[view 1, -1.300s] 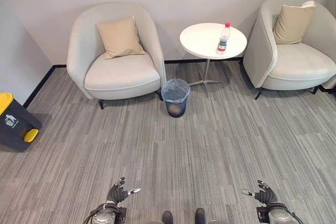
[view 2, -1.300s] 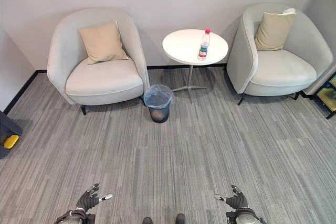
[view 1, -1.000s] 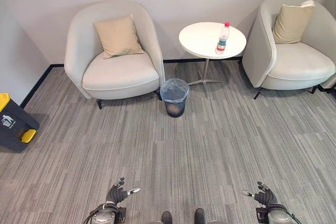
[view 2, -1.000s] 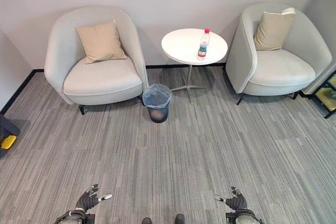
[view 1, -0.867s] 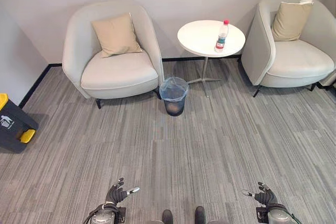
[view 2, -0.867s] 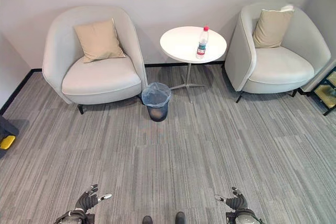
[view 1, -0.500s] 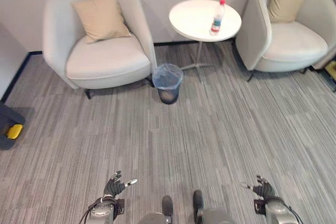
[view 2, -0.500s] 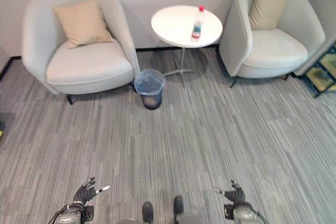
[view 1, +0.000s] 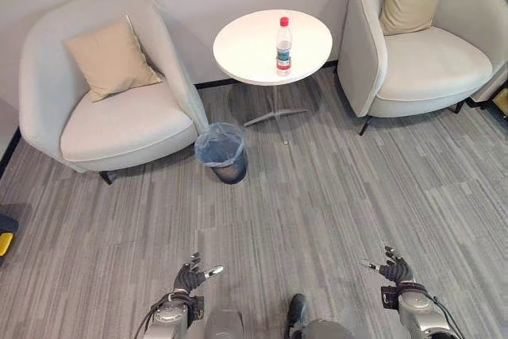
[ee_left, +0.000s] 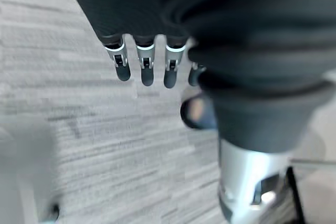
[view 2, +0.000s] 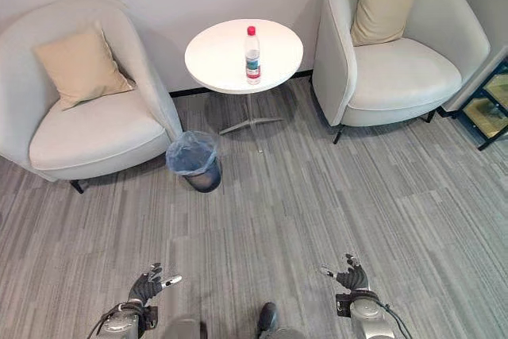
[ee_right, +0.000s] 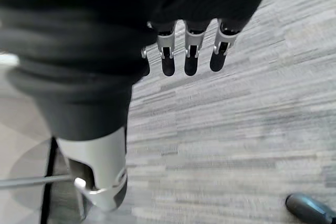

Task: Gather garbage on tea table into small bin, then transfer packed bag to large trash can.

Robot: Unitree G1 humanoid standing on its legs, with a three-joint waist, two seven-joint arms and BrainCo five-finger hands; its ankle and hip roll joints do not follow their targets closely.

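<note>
We observe a round white tea table on a thin metal pedestal against the grey wall. A clear plastic bottle with a red cap stands upright on it, near its front edge. A small dark bin lined with a translucent bluish bag sits on the grey striped carpet, near the table and just beside the left pale grey armchair, which holds a beige cushion. A second pale grey armchair, with its own beige cushion, stands right of the table. Low in the frame, the left hand and right hand hang over the carpet, fingers spread, holding nothing.
</note>
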